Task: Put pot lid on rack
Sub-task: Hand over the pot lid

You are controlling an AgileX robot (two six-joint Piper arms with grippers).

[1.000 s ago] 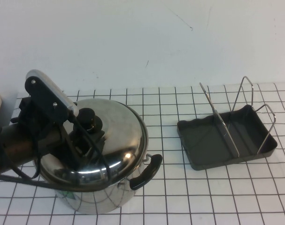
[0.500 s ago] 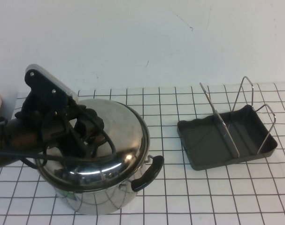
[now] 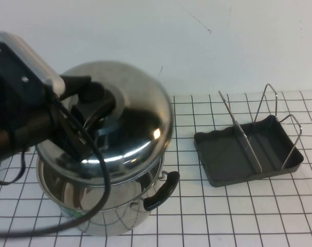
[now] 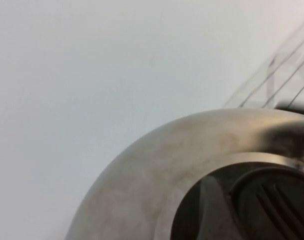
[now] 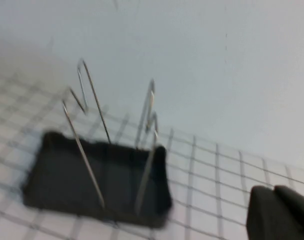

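One gridded white worktop [image 3: 238, 206] lying under a plain pale wall. Left gripper [image 3: 91, 100] clamping the pot lid [image 3: 125, 123] by its knob, now hoisting it clear above the pot [image 3: 94, 206], tilted, unlike before. Rack [image 3: 248, 152] sitting well apart. Right gripper [image 5: 279, 212] hovering near the rack, fingers unclear.

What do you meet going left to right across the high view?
Left gripper clamped on the knob of the pot lid, lifted above the pot → pot's black handle → rack. The right gripper is outside this view.
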